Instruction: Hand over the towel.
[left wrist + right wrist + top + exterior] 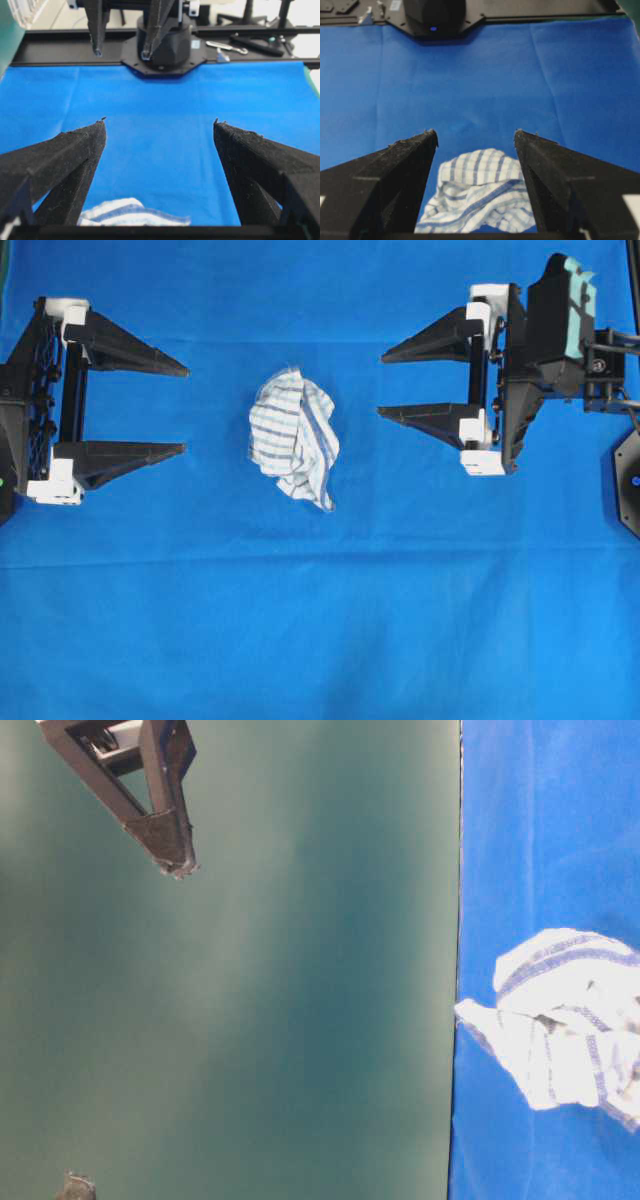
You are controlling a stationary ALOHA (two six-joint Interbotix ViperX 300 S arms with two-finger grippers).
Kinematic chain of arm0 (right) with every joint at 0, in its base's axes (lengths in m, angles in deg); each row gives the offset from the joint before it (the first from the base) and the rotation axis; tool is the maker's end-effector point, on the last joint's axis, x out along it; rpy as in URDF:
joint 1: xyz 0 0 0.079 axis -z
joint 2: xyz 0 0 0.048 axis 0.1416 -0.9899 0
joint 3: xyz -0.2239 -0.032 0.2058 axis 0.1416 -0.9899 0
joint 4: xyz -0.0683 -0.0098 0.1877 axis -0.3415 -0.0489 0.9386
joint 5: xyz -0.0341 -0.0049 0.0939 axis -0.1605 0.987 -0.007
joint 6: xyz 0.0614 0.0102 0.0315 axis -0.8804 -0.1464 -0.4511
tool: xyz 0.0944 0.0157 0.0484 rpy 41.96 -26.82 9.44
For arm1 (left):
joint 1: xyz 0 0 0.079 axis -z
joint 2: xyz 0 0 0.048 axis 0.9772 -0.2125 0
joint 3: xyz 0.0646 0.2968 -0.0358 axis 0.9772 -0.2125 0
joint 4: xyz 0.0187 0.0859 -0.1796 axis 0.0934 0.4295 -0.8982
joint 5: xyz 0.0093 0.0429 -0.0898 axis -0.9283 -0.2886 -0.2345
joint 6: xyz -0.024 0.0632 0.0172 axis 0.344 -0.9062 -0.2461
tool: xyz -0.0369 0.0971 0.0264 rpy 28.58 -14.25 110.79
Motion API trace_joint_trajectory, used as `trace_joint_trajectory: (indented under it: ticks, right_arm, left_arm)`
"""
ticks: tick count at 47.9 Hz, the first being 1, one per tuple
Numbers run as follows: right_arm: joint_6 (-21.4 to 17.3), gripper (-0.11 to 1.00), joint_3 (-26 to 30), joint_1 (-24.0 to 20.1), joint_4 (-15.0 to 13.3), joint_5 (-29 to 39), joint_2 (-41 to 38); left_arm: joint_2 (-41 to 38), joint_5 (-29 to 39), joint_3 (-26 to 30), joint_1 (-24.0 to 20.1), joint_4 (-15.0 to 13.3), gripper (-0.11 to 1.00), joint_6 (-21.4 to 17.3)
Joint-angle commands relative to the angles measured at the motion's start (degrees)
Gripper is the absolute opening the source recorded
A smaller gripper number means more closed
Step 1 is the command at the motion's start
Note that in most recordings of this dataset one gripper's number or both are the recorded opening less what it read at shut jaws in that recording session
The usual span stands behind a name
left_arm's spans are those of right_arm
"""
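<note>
- While both arms hang apart, the towel [294, 438] lies crumpled on the blue tablecloth [320, 620], near its middle, touched by neither gripper.
- Toward the cloth's left edge, the left gripper [186, 409] has its fingers spread wide, holding nothing.
- Toward the right edge, the right gripper [381, 385] is spread too, empty, tips facing the towel.

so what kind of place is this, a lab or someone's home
Probably a robotics lab bench: two open grippers, left and right, face a crumpled towel on a blue tablecloth, with a green backdrop.
</note>
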Motion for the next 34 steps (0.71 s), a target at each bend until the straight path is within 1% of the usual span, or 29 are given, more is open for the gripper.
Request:
trace_joint_trajectory:
  ticks: [1, 10, 21, 28, 34]
  right_arm:
    - [0.09, 0.69, 0.62, 0.0, -0.09, -0.53, 0.88]
    - [0.09, 0.69, -0.97, 0.09, -0.09, 0.88, 4.66]
    - [-0.09, 0.69, -4.04, 0.0, 0.0, 6.06, 14.24]
    - [0.44, 0.69, -7.65, 0.09, -0.26, 8.79, 21.18]
    - [0.44, 0.69, -12.83, 0.0, -0.53, 9.05, 27.69]
  left_arm:
    - [0.35, -0.18, 0.53, -0.18, 0.0, 0.92, 0.0]
    - [3.6, 1.76, -0.09, -0.18, 0.0, 0.92, 0.0]
    - [13.27, 9.58, -1.41, -0.18, 0.0, 0.92, -0.09]
    - [19.69, 12.48, -4.39, -0.18, 0.18, 0.92, -0.18]
    - [26.19, 14.15, -8.88, -0.18, 0.18, 0.92, -0.18]
